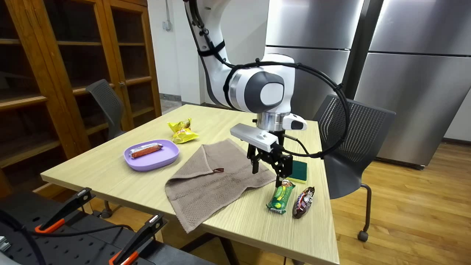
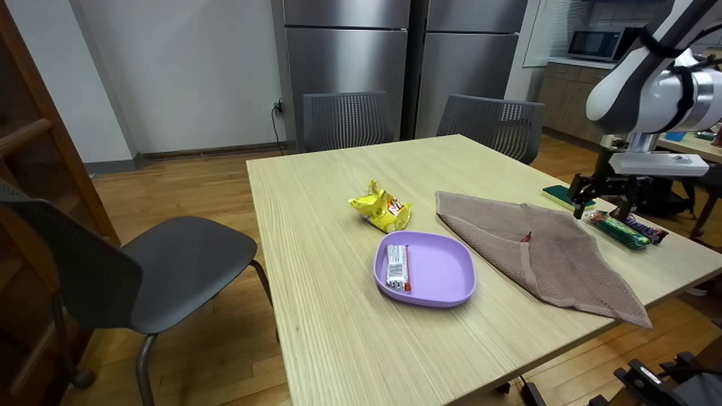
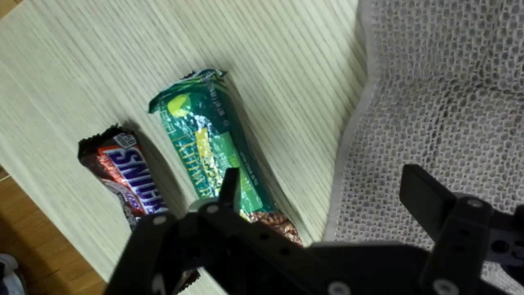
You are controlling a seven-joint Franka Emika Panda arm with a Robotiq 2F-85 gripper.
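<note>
My gripper (image 1: 266,177) is open and empty above the table, and its spread fingers also show in the wrist view (image 3: 319,180). It is over the edge between a brown towel (image 1: 220,180) and a green-wrapped bar (image 1: 281,198). In the wrist view one finger overlaps the green bar (image 3: 204,135) and the other is over the towel (image 3: 434,102). The fingers hide the bar's lower end. A dark Snickers bar (image 3: 133,176) lies beside the green bar, partly hidden by the gripper. A green and yellow sponge (image 1: 298,171) lies just behind the gripper.
A purple plate (image 2: 440,276) holds a red and silver wrapped bar (image 2: 397,268). A yellow snack bag (image 2: 382,207) lies near the plate. The towel hangs over the table edge. Grey chairs (image 1: 353,136) stand around the table (image 2: 338,338). Clamps (image 1: 136,239) sit on a dark bench.
</note>
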